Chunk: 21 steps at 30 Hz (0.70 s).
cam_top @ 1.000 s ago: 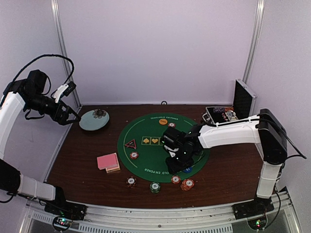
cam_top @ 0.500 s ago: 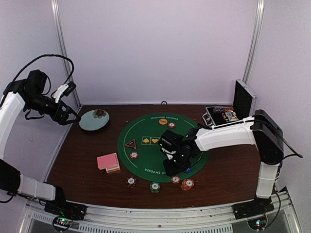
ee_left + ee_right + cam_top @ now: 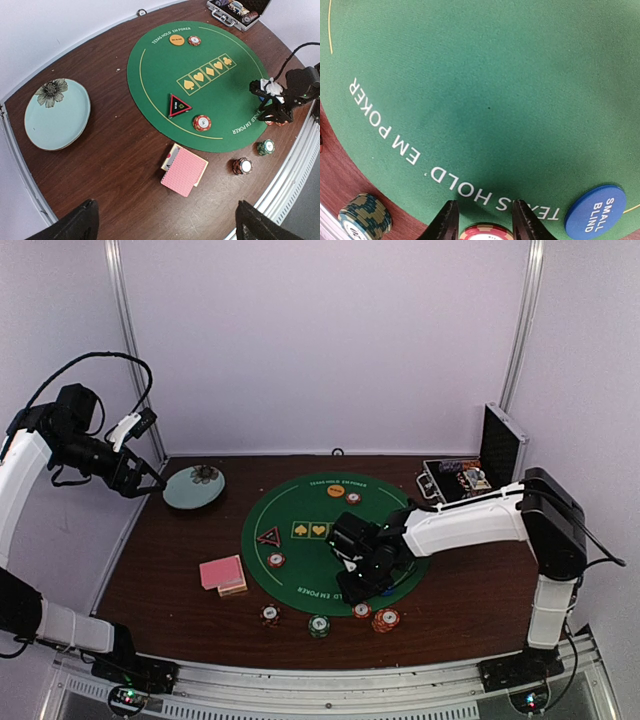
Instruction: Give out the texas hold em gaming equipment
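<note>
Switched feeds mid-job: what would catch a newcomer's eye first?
The green poker mat at the table's centre, with the right gripper low over its near edge, a red-striped chip between its fingers and the blue disc beside. Left of the mat lie the pink-backed cards; the left gripper hangs open by the pale blue plate.

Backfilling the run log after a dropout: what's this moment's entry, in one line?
left gripper: open, raised, left of plate | right gripper: straddling red-striped chip by mat's near edge, grip unclear | cards: stacked left of mat
</note>
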Each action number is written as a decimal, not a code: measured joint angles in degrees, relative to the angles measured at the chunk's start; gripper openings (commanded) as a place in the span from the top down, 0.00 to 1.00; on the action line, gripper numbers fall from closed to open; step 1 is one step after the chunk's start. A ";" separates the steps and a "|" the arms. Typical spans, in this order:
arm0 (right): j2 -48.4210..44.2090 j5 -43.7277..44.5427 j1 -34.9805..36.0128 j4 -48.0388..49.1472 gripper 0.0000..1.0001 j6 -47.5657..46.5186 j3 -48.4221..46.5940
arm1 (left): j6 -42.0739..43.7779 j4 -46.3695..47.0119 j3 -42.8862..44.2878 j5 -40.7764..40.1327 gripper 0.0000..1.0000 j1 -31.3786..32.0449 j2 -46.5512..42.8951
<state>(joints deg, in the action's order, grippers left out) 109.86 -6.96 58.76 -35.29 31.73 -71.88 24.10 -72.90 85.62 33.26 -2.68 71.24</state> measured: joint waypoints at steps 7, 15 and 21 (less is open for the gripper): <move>-0.92 1.31 3.23 0.83 0.61 1.60 1.27 | 0.00 0.00 0.00 0.00 0.02 0.00 0.00; -1.95 0.09 6.91 -1.90 0.61 3.15 1.77 | 0.00 0.00 0.00 0.00 0.02 0.00 -0.22; -1.97 0.00 6.60 -6.91 0.59 2.32 -0.07 | 0.00 0.00 0.00 0.02 0.03 0.00 -0.33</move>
<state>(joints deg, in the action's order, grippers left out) 107.90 -6.96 65.36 -42.19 34.04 -71.94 24.10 -72.90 85.62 33.28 -2.68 70.91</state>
